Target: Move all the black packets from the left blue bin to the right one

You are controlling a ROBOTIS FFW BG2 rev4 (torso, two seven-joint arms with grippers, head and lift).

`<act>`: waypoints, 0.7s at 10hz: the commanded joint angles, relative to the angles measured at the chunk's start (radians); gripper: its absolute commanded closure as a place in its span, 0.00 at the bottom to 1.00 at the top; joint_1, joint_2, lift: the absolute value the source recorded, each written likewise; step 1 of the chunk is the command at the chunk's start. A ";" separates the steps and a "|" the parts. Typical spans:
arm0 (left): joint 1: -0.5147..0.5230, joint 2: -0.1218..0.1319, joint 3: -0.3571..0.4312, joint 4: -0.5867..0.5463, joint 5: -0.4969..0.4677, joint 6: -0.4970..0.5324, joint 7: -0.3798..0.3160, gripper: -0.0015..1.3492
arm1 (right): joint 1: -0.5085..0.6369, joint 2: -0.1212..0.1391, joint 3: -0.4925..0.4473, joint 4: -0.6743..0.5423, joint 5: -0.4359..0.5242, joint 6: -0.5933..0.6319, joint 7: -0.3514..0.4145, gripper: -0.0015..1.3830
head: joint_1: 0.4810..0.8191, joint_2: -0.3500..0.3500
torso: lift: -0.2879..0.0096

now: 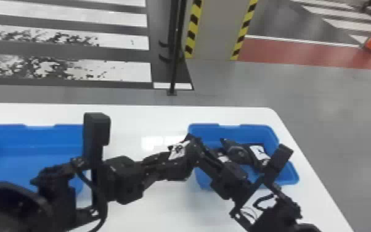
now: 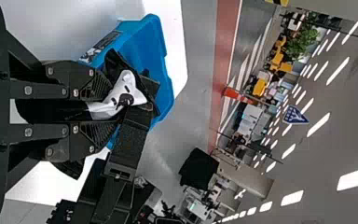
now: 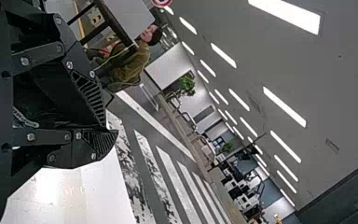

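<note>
At the left edge of the right blue bin [image 1: 234, 129], the left gripper [image 1: 180, 165] and the right gripper [image 1: 199, 151] are both clamped on one black packet [image 1: 178, 150] with a white patch, the right one reaching there from over the bin. More black packets [image 1: 239, 154] lie inside that bin; the left blue bin [image 1: 61, 134] sits well apart to its left, on the same white table [image 1: 157, 213].

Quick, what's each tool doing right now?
Left tool: closed on a black packet with a white label.
Right tool: closed on that same packet.
</note>
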 commanded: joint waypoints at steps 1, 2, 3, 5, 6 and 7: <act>0.034 -0.005 0.046 0.000 0.003 -0.003 0.000 0.08 | -0.023 -0.001 -0.028 0.025 0.004 0.000 0.001 0.92 | 0.63 0.22 | 0.50; 0.058 -0.008 0.077 0.000 0.013 -0.010 0.000 0.05 | -0.043 -0.001 -0.058 0.047 0.014 0.000 0.001 0.92 | 0.63 0.23 | 0.50; 0.088 -0.013 0.109 -0.005 0.039 -0.030 -0.006 0.12 | -0.067 -0.002 -0.098 0.076 0.042 -0.003 -0.001 0.92 | 0.63 0.23 | 0.50; 0.171 -0.019 0.175 -0.088 0.039 -0.025 -0.015 0.16 | -0.124 -0.006 -0.188 0.160 0.104 -0.015 -0.004 0.92 | 0.63 0.20 | 0.50; 0.218 -0.025 0.211 -0.125 0.037 -0.027 -0.026 0.16 | -0.153 -0.010 -0.222 0.211 0.139 -0.015 -0.006 0.92 | 0.63 0.16 | 0.50; 0.272 -0.034 0.257 -0.167 0.033 -0.037 -0.029 0.16 | -0.183 -0.018 -0.236 0.263 0.167 -0.003 -0.006 0.92 | 0.63 0.13 | 0.50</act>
